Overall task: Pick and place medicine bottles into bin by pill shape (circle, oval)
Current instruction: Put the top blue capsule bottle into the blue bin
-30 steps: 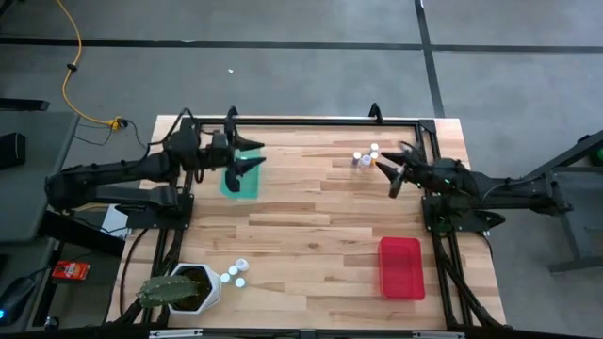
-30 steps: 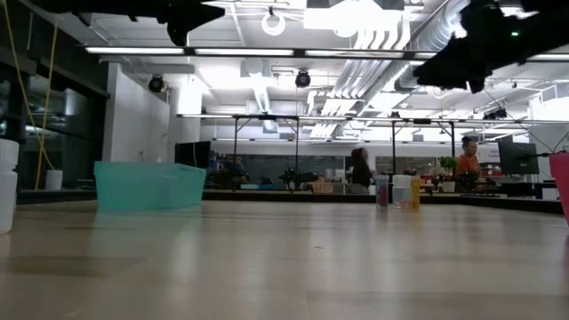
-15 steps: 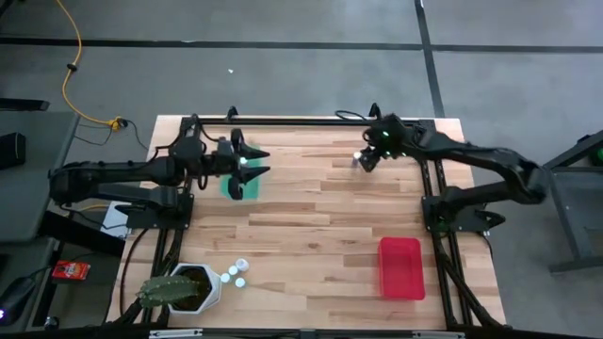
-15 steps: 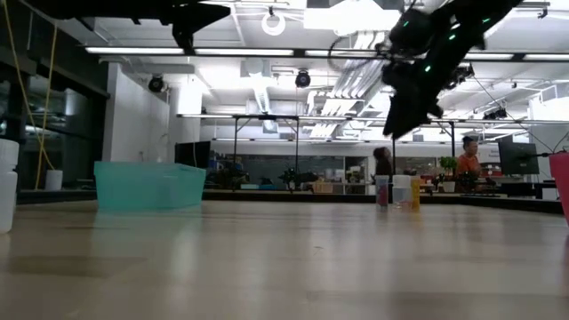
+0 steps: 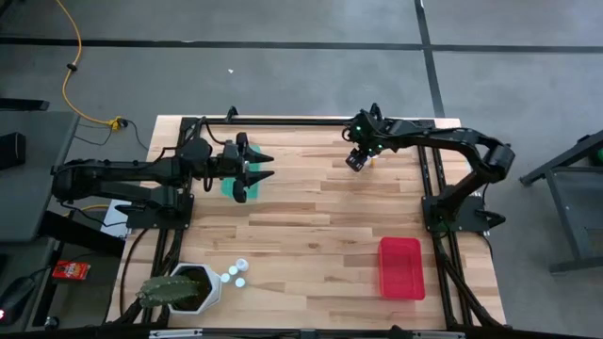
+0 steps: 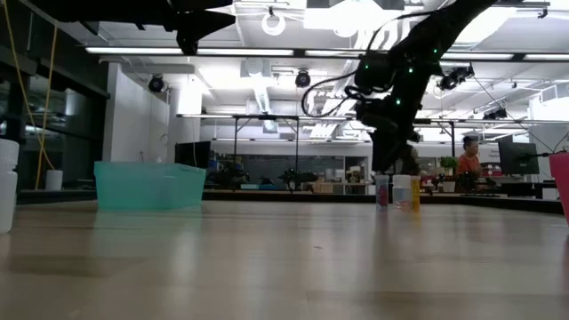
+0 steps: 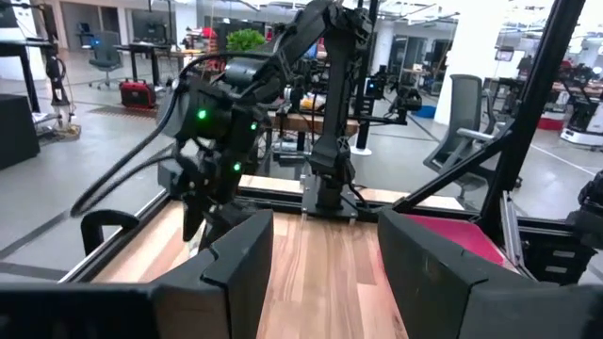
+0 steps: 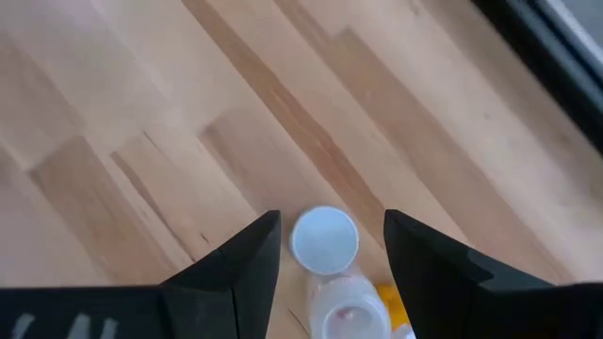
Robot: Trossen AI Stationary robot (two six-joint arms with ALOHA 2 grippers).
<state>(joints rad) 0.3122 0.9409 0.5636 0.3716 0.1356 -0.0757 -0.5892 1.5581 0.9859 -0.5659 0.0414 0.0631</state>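
Note:
Three small white-capped medicine bottles stand together on their bases near the table's far edge; they also show in the low view. My right gripper is open and points down over them. In the right wrist view its fingers stand either side of one bottle's white cap with gaps showing, above the cap. Four more bottles stand at the near left. My left gripper is open and empty, high over the teal bin.
A red bin stands at the near right. A white hexagonal pot with a cactus stands at the near left corner, beside the near bottles. A black frame rail runs along the far edge just behind the far bottles.
My right gripper has swung from the table's right side toward the far edge and leftward, over the far bottle group, tipped to point down and come lower over it. My left gripper has shifted a little toward the right, still over the teal bin.

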